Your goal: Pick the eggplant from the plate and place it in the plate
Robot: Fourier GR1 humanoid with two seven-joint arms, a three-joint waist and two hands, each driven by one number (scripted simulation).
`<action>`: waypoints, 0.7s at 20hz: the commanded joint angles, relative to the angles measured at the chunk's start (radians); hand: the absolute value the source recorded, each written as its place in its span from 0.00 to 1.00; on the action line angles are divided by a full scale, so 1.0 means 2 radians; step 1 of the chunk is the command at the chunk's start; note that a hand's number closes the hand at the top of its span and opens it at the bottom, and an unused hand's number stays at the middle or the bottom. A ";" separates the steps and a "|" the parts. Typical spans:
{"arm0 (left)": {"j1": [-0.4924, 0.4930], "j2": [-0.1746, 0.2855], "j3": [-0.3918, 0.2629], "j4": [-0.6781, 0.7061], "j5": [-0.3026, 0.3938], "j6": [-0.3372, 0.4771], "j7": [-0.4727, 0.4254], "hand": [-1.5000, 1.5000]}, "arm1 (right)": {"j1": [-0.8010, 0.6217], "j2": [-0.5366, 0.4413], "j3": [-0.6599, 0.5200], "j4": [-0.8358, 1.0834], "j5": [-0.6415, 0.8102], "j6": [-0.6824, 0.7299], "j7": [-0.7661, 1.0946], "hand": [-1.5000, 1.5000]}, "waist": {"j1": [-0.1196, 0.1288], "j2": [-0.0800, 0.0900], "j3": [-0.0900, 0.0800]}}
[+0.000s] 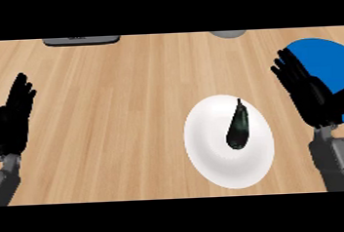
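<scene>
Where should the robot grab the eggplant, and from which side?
Probably around its fat middle, not the thin stem end. The eggplant lies flat on the white plate, stem pointing away from the robot, so its long sides face left and right. The right hand is open just right of the plate, so coming from above and the right, gripping across its width, looks easiest.

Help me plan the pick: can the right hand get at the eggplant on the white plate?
Probably yes: the right hand is open just right of the white plate, and nothing stands between it and the eggplant lying uncovered there.
</scene>
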State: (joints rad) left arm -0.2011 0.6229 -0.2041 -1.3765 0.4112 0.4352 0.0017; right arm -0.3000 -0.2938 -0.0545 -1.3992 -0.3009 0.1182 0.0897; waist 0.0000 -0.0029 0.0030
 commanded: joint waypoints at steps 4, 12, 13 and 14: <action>0.040 -0.052 -0.045 0.014 0.016 -0.030 0.038 0.50 | -0.043 -0.067 -0.088 0.018 0.017 -0.066 0.022 1.00 | -0.004 0.004 -0.002; 0.095 -0.124 -0.107 0.010 0.024 -0.056 0.019 0.50 | 0.046 -0.066 -0.103 0.028 0.185 -0.284 0.011 0.00 | -0.009 0.001 -0.002; 0.082 -0.128 -0.112 -0.016 0.021 -0.035 0.052 0.50 | 0.076 -0.044 -0.109 0.015 0.172 -0.283 -0.029 0.00 | -0.010 0.000 -0.001; 0.078 -0.098 -0.076 -0.007 0.050 -0.079 0.053 0.50 | 0.080 -0.032 -0.107 -0.002 0.170 -0.290 -0.028 0.00 | -0.006 0.000 -0.002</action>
State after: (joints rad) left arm -0.0749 0.4288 -0.3565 -1.3964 0.4654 0.3417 0.0667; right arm -0.2183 -0.4439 -0.2529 -1.3447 0.0025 -0.3347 0.0965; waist -0.0187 -0.0001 0.0011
